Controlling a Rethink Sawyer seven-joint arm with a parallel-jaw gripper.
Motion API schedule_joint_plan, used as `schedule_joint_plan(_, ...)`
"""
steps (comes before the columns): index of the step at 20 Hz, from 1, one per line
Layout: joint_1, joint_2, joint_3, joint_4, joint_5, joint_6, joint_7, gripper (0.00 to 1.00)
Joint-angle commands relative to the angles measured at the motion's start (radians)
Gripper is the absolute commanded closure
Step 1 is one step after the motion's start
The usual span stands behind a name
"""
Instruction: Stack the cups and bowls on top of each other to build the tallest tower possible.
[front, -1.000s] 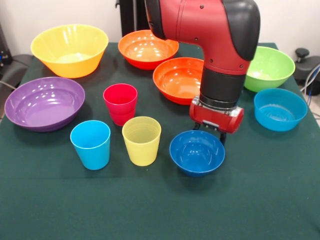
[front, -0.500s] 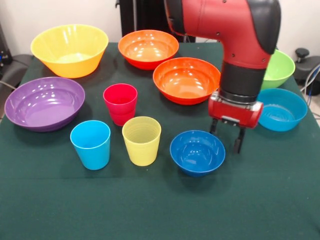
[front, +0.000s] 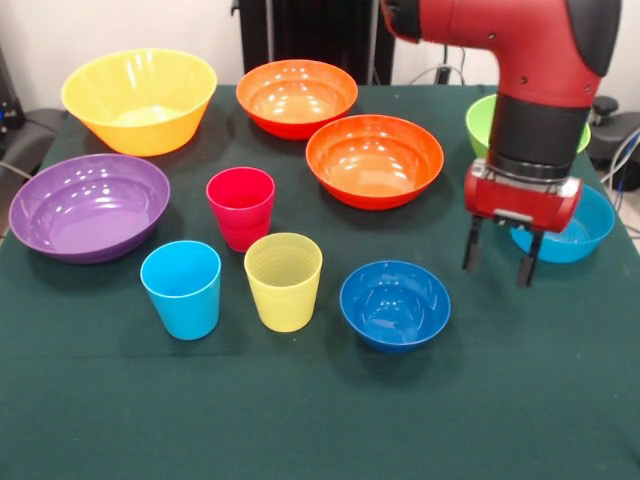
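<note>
Empty-handed, fingers parted, the Sawyer gripper (front: 496, 262) hovers just in front of the lighter blue bowl (front: 578, 232), right of the dark blue bowl (front: 395, 304). No tower stands yet; the first pick seems underway, calling for a descent over the lighter bowl's rim.

Dark green tablecloth (front: 300, 420), black chair (front: 25, 140) at left, pale wall (front: 60, 30), cables (front: 625, 150) at right
</note>
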Motion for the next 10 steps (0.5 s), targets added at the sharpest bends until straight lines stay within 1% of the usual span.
schedule_joint_plan(1, 0.021, -0.02, 0.038, 0.049, 0.042, 0.155, 0.197, 0.0)
schedule_joint_plan(5, 0.012, -0.067, 0.037, 0.083, 0.034, 0.172, 0.176, 0.0)
schedule_joint_plan(8, -0.003, -0.117, 0.063, 0.133, 0.031, 0.182, 0.169, 0.0)
schedule_joint_plan(10, -0.001, -0.146, 0.067, 0.163, 0.032, 0.181, 0.173, 0.0)
